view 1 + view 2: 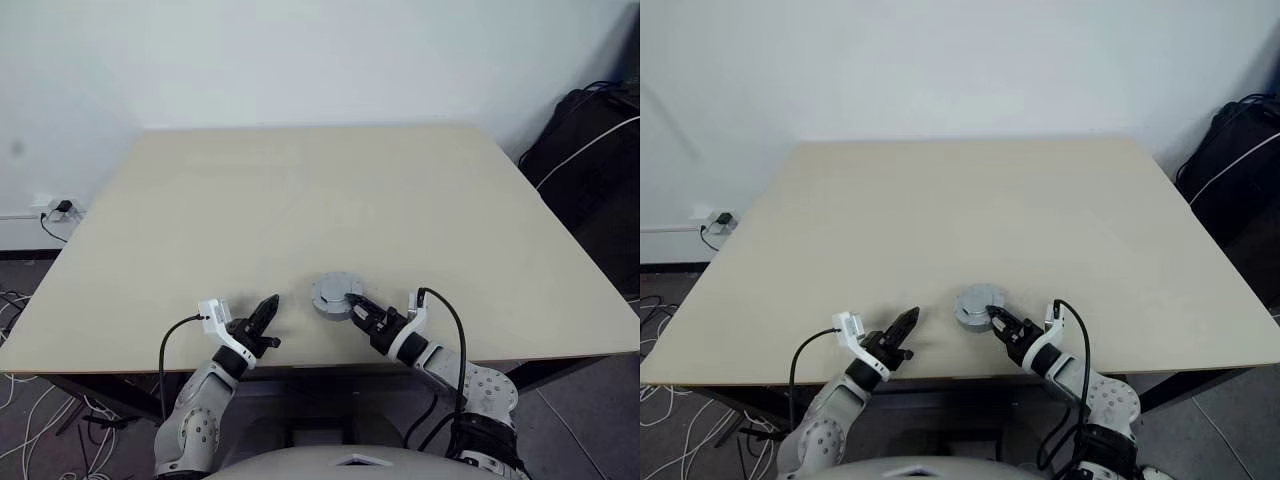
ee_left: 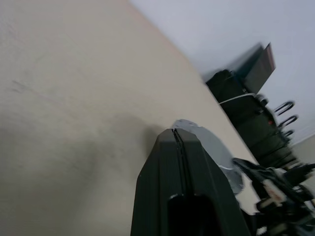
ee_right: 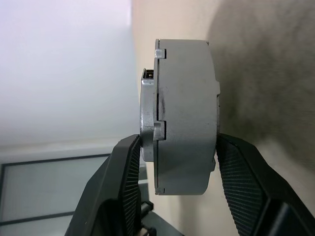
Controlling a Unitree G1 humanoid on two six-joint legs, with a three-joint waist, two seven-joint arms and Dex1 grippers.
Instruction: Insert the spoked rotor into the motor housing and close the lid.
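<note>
On the beige table [image 1: 300, 200], close to its near edge, sits the motor housing [image 1: 335, 297], a small round grey part. The lid [image 3: 147, 120] is on top of it: in the right wrist view the lid lies flat against the grey body of the housing, with a fine seam between the two and a small tab along the rim. The inside of the housing is covered, so I cannot tell from here whether the spoked rotor is inside.

The right gripper [image 1: 352, 307] reaches to the housing from the near right side. Its two black fingers [image 3: 125, 191] stand apart with the closed housing between them; one ribbed pad is at the lid side and the other at the bottom side, and both appear to touch the part, pinching it across its thickness.

The left gripper [image 1: 270, 306] is a little to the left of the housing and apart from it, above the table near the edge, pointing toward the part. Its fingers [image 2: 178, 162] are pressed together, with a thin line between them, and they hold nothing.

Beyond the right side of the table there is a black bag [image 1: 585, 130] with a white cable over it, and a wall socket [image 1: 55, 208] is low on the wall at the left.
</note>
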